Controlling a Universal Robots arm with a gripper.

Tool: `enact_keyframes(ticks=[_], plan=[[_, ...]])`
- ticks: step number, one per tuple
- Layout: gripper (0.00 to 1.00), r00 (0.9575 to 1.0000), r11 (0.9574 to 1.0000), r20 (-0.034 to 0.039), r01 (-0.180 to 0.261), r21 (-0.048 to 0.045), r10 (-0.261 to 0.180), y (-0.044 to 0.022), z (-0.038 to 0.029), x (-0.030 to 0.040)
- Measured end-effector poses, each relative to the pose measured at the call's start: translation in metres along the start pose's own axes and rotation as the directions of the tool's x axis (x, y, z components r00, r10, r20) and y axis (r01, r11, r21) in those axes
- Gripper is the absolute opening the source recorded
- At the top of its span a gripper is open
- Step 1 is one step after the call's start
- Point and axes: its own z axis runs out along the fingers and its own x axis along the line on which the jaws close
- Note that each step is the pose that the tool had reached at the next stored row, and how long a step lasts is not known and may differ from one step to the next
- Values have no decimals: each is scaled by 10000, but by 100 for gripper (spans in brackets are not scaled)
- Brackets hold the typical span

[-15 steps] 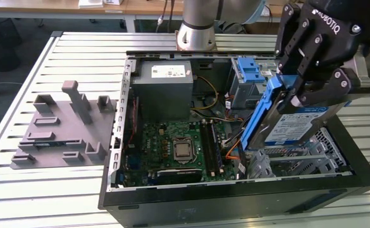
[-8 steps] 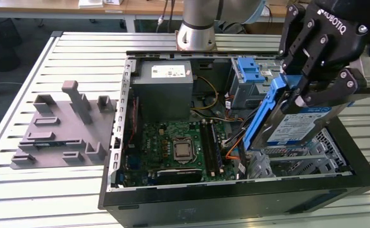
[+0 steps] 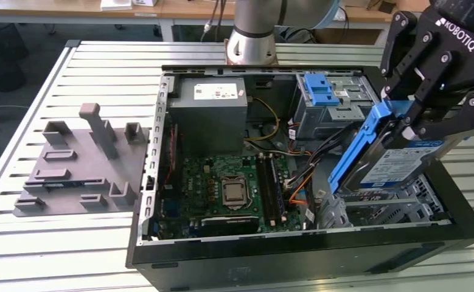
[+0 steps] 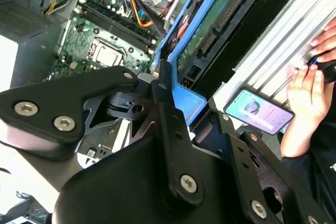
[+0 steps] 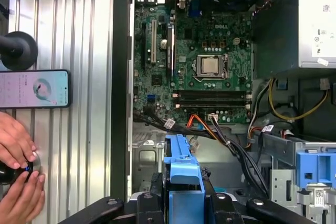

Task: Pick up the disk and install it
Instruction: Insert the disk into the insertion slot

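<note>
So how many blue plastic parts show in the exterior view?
2: the latch atop the drive bay, and the side rail on the disk in the gripper. Another rail may be hidden behind it.

The arm (image 3: 253,38) is standing on its silver base at the top centre of the exterior view. Its black gripper (image 3: 426,121) is hanging in the upper right corner of that view, with the wrist upright so that the fingers are pointing almost straight down. The fingers are clamping the disk (image 3: 392,163) from two sides and holding it steeply tilted, nearly on edge. In the second wrist view, the gripper (image 4: 184,103) is showing its bolted black linkages, with one finger (image 4: 167,114) pressing against the disk's blue rail. In the first wrist view, the gripper (image 5: 182,192) is bracketing the same rail with both fingers.
</note>
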Motion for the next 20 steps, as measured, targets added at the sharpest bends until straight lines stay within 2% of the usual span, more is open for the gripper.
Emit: enact_keyframes(ticks=[20], plan=[[36,10000,10000,0,0,0,0,-175,87,3]])
